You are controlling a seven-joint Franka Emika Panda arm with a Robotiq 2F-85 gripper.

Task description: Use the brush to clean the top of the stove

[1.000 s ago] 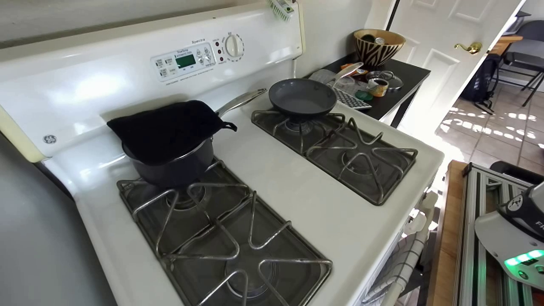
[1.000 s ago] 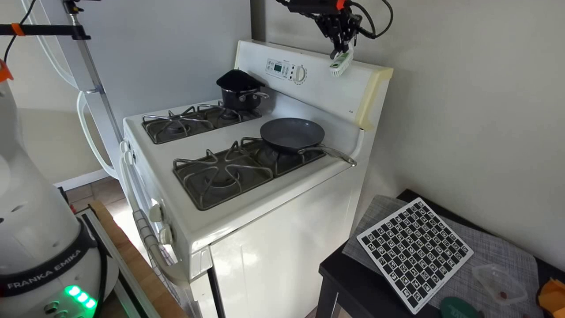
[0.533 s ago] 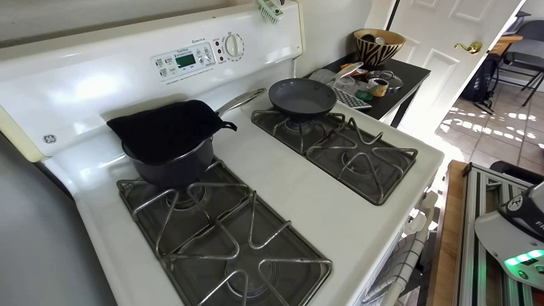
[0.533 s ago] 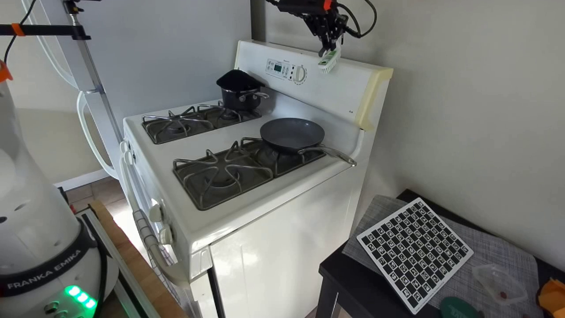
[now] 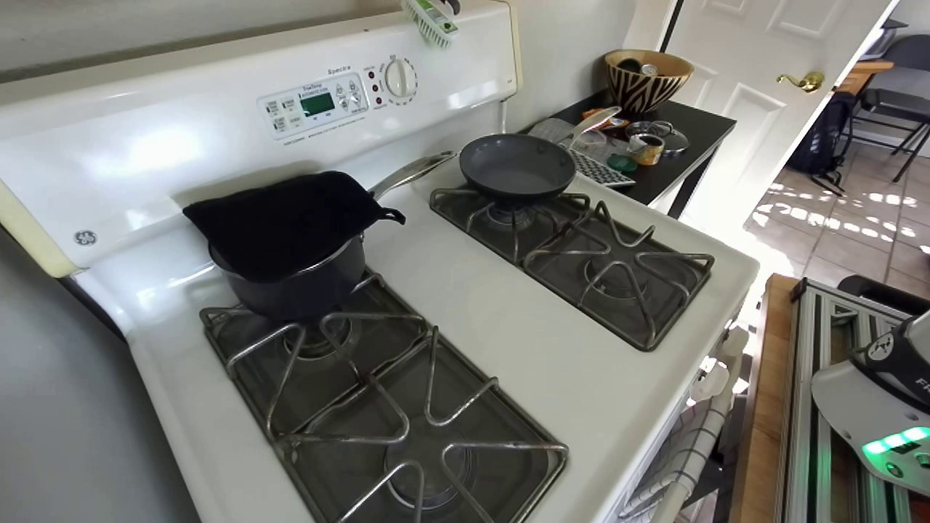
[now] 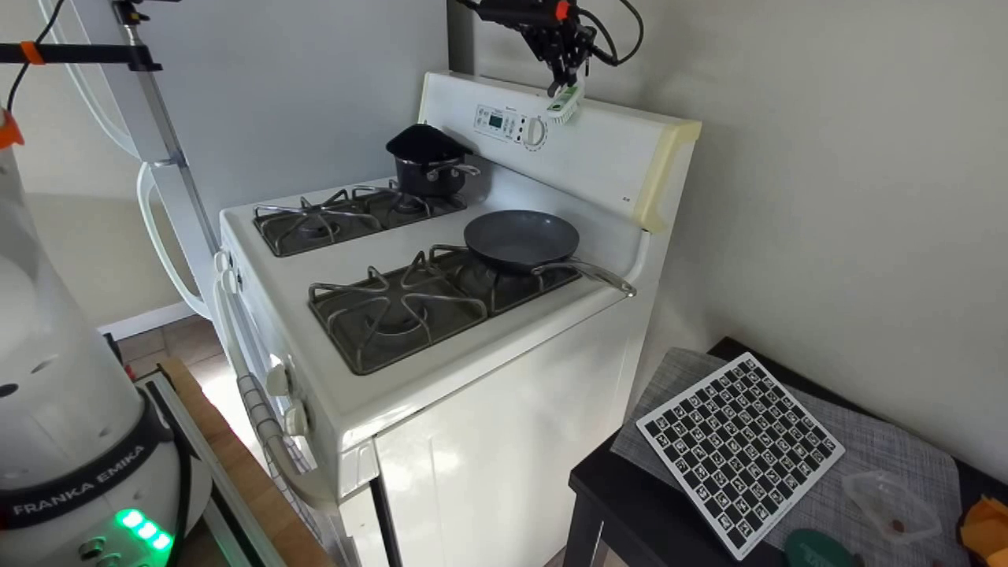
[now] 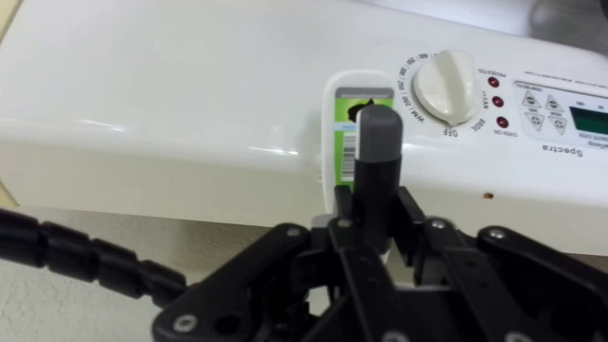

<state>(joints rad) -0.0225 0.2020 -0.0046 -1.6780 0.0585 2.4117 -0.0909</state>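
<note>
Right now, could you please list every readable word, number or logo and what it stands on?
"Spectra": stove's back panel
"GE": emblem on that panel
"OFF", "WM", "200", "250", "300", "350", "CLEAN", "BROIL": around the oven dial
"OVEN ON": by a red light
"FRANKA EMIKA": robot's base
Too small or blurred: the lettering on the brush, the keypad and the green disc.

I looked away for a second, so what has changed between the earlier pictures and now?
The end effector has carried the brush along the stove's back panel toward the oven dial, leftward in both exterior views. Nothing was visibly taken hold of or let go: the brush stays gripped. The skillet, the pot and the black cover on it stayed put.
</note>
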